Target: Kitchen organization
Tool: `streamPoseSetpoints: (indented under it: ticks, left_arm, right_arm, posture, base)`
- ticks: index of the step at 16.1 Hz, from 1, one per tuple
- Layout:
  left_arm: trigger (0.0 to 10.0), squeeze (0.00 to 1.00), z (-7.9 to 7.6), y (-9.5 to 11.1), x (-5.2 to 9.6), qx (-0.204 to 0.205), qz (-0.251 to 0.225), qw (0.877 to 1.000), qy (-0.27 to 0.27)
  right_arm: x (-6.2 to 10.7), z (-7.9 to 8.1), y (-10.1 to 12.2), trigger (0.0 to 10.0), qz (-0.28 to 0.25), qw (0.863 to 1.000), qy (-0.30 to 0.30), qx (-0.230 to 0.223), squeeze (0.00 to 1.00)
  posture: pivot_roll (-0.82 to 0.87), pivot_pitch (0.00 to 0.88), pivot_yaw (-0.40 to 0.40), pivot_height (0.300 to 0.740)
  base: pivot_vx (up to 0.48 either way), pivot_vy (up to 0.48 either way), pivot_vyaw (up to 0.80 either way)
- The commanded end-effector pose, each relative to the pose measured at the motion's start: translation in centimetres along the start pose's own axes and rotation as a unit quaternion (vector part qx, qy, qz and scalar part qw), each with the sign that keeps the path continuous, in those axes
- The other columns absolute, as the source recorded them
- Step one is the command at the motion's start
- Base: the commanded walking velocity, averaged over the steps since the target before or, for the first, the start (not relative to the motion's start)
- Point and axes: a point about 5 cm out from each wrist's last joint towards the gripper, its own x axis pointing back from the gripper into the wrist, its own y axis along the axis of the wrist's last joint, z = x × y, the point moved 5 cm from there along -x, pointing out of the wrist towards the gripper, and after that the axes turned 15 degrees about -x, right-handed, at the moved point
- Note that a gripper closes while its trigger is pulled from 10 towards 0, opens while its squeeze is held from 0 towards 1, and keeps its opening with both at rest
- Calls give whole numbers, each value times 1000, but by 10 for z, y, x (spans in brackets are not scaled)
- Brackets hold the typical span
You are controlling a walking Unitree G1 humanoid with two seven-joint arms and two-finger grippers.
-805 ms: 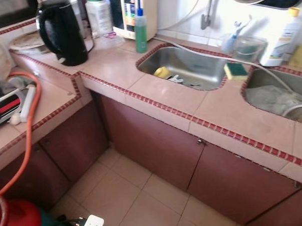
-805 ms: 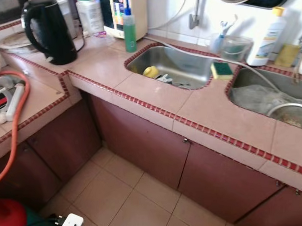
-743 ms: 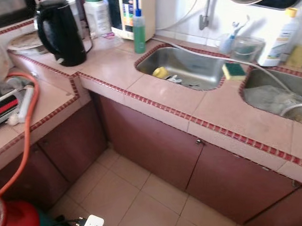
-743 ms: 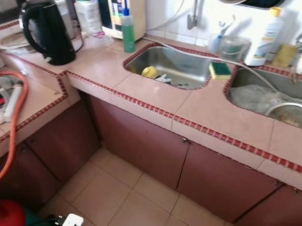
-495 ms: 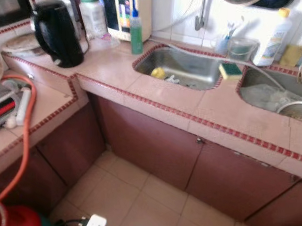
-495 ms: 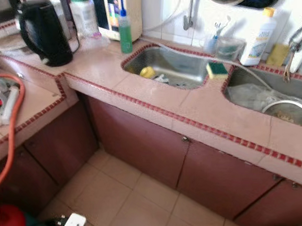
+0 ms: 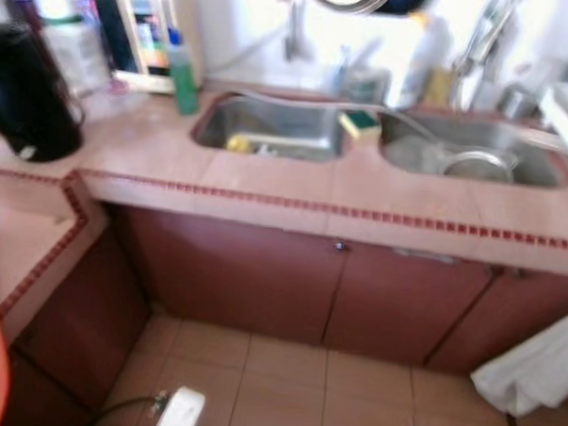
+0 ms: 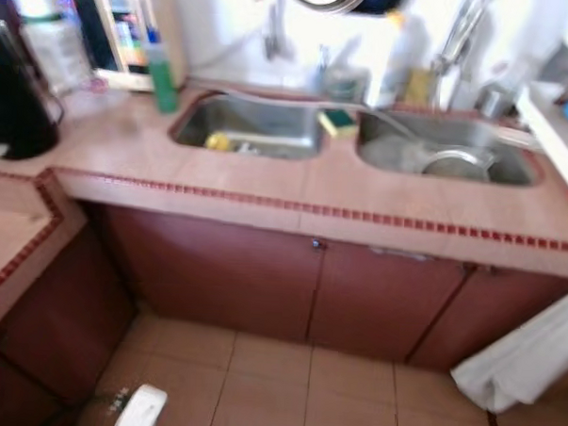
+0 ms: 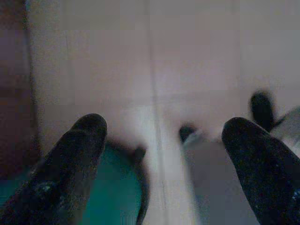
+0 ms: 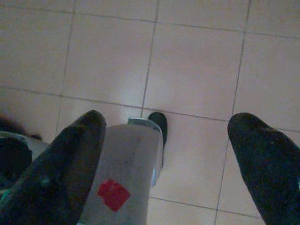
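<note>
Countertop (image 7: 267, 179) runs blurred ahead, a green bottle (image 7: 184, 77) standing at its back edge beside the left sink (image 7: 269, 127), a sponge (image 7: 360, 123) on the divider. Left gripper (image 9: 164, 140) and right gripper (image 10: 164, 136) both hang spread, empty, over floor tiles (image 10: 197, 61).

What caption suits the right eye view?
Tiled kitchen counter with two steel sinks, a green bottle and a black kettle.
</note>
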Motion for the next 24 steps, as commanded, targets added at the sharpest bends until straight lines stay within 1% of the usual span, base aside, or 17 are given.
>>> streamPoseSetpoints:
  ticks: [1,4,9,12,17,24]
  left_arm:
    - [10000,0,-3,1,0,-3,0,1000,-8]
    - [10000,0,-4,1,0,-12,-1,1000,-14]
    - [10000,0,-5,2,-1,-13,-3,1000,-19]
    - [10000,0,-6,3,-1,-12,-3,1000,-19]
    - [10000,0,-7,2,-1,-8,-3,1000,-18]
    - [10000,0,-8,0,0,-8,-3,1000,-22]
  right_arm:
    - [4,-7,-16,10000,26,1000,-12,0,0]
    - [4,-8,-17,10000,25,1000,-12,0,0]
    - [4,-9,-18,10000,27,1000,-14,2,0]
    - [5,-10,-17,10000,26,1000,-15,-2,0]
    - [5,-11,-16,10000,24,1000,-15,1,0]
    - [5,-13,-17,10000,27,999,-17,5,0]
  posture:
    - [-147,12,73,740]
    - [-148,4,73,740]
    - [-151,0,72,740]
    - [-150,2,70,740]
    - [-149,2,65,740]
    - [-145,0,60,740]
  base:
    - [0,0,0]
    - [0,0,0]
    - [0,-458,0]
    - [0,-480,-738]
    - [0,-418,0]
    - [0,0,0]
